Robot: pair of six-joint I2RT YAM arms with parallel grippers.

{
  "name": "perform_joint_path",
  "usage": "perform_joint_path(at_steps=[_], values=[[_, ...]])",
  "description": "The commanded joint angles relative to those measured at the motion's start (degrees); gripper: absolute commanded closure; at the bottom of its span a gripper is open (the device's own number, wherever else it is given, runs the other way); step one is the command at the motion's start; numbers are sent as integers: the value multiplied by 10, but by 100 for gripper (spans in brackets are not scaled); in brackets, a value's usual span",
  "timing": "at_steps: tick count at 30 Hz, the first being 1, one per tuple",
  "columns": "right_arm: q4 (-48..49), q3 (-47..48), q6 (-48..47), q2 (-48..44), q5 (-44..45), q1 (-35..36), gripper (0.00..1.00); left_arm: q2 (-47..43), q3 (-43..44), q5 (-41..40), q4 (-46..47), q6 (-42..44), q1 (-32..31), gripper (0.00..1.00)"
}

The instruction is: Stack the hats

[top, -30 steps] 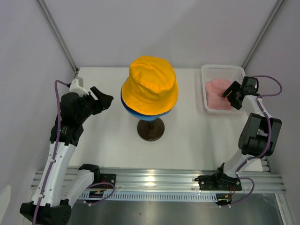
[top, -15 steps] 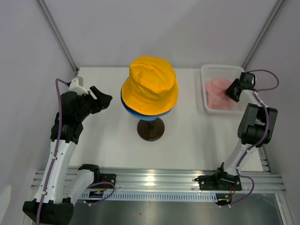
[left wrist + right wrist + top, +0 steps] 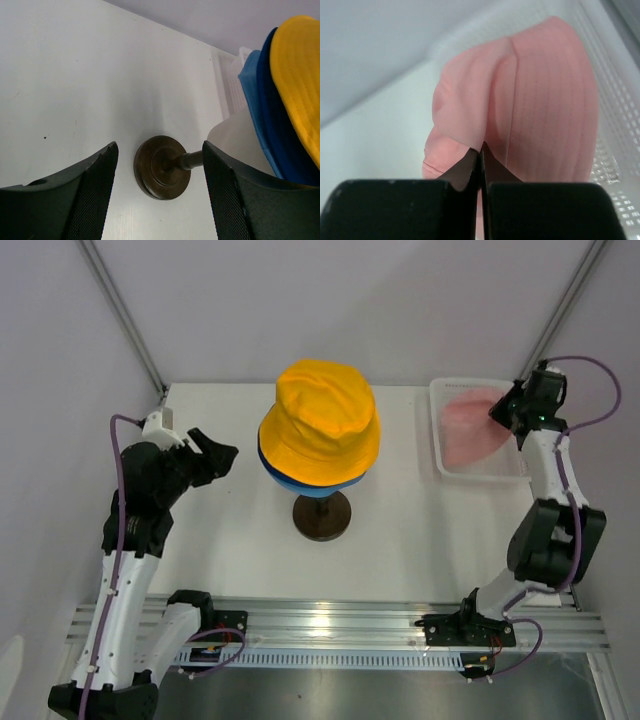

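Right wrist view — right pincer [image 3: 481,151] grips the pink hat [image 3: 540,100] by a fold; left pincer [image 3: 159,150] spread wide.

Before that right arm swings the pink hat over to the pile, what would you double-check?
1. Grip on the hat: ok. The right gripper is shut, pinching a fold of the pink hat.
2. Hat free of the white basket: cannot tell. The hat hangs over it and its lower edge is hidden.
3. Pile ready to receive it: ok. The yellow hat sits on top, with the navy hat and the light blue hat under it.
4. Stand upright: ok.
5. Left gripper out of the way: ok. It is open, holding nothing, left of the stand.
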Motion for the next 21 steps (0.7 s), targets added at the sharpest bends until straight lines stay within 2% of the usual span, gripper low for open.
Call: perform_joint_path(at_steps=[1,5,8,15,18,19,21], values=[[38,50,27,-178,-94,7,100,-32,19,22,-2,9,7,29],[72,62,114,-268,-193,18,100,-62,-1,28,-2,-10,7,29],[104,92,166,-300,-246,35,100,-75,-9,48,10,-26,7,29],[216,220,331,-284,-295,95,100,-94,-17,82,16,-35,7,29],[210,286,339,-244,-299,189,100,-103,-23,85,16,-38,7,30],[203,300,330,-234,-295,247,100,-106,-25,85,17,-39,7,30],[181,332,318,-201,-290,300,100,-112,-25,83,16,-38,7,29]])
